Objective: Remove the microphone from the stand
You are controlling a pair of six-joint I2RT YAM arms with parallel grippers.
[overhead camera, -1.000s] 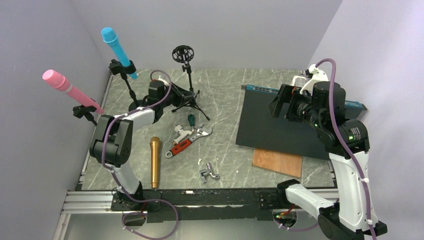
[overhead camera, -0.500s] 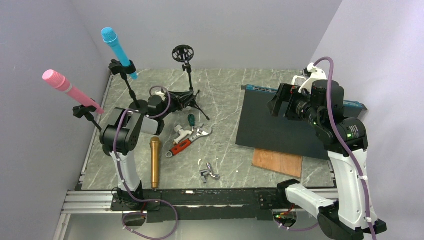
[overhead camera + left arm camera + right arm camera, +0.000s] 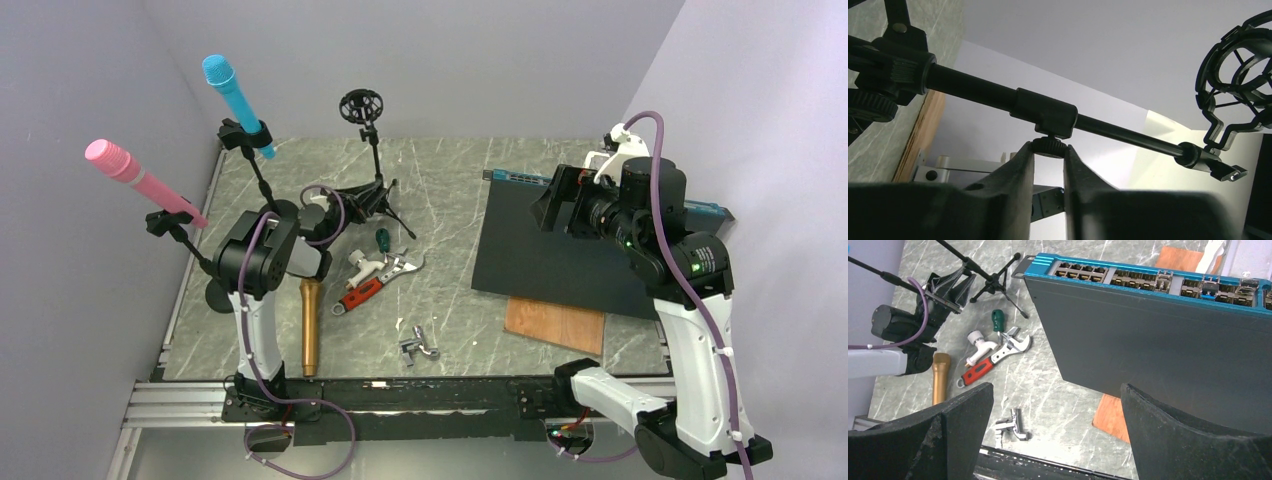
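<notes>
Gold mic (image 3: 310, 325) is laid flat on tabletop (image 3: 450, 180) at 7 o'clock. Left gripper (image 3: 1049, 150) is nearly closed, nothing seen gripped; right gripper (image 3: 1055, 388) is spread wide, empty. Stand (image 3: 377, 160) at 12 o'clock is seen empty: removal judged done.

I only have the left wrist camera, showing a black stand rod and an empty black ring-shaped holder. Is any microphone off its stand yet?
Observer: Yes, the top view shows a gold metal microphone lying flat on the left part of the grey marble table.
Operator: Are other microphones mounted?
Observer: Two, a blue microphone and a pink microphone, each clipped onto a black stand at the left.
Operator: What about the right gripper?
Observer: The right gripper is open and empty, above the black flat network switch with a blue front.
</notes>
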